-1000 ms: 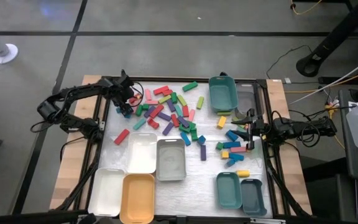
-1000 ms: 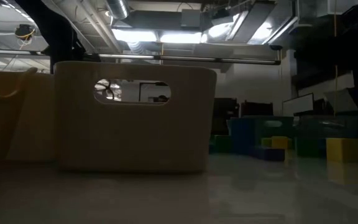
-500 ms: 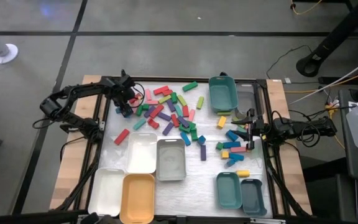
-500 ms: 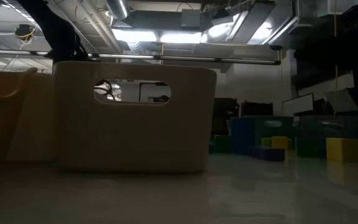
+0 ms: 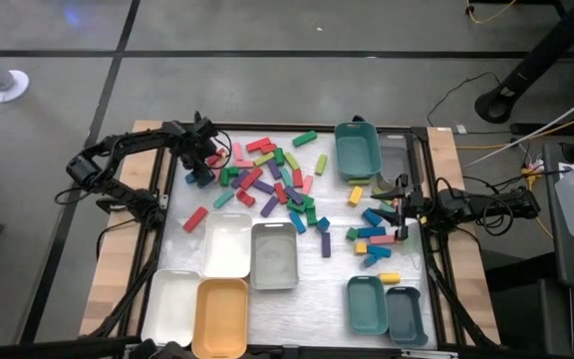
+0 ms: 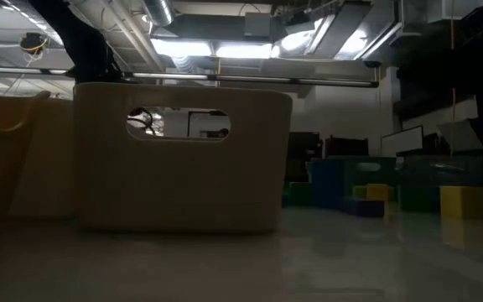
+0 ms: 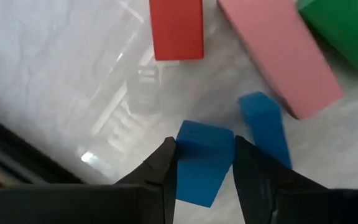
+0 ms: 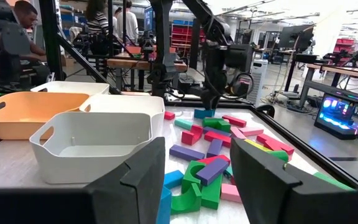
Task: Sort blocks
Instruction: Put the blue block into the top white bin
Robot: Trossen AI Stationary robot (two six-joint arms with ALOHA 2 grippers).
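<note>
Blue block (image 7: 201, 163) clamped between left gripper (image 7: 202, 155) fingers at far-left edge of block pile (image 5: 267, 179); red block (image 7: 176, 28) and pink block (image 7: 278, 53) just beyond. Right gripper (image 5: 399, 211) waits at table's right edge, fingers apart, empty, beside second cluster of blocks (image 5: 372, 234).

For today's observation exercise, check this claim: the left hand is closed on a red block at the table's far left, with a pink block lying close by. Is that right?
Not quite. The block between the left hand's fingers is a blue block, not a red one; the left wrist view shows this. A red block lies loose beyond it, and the pink block does lie close by.
</note>
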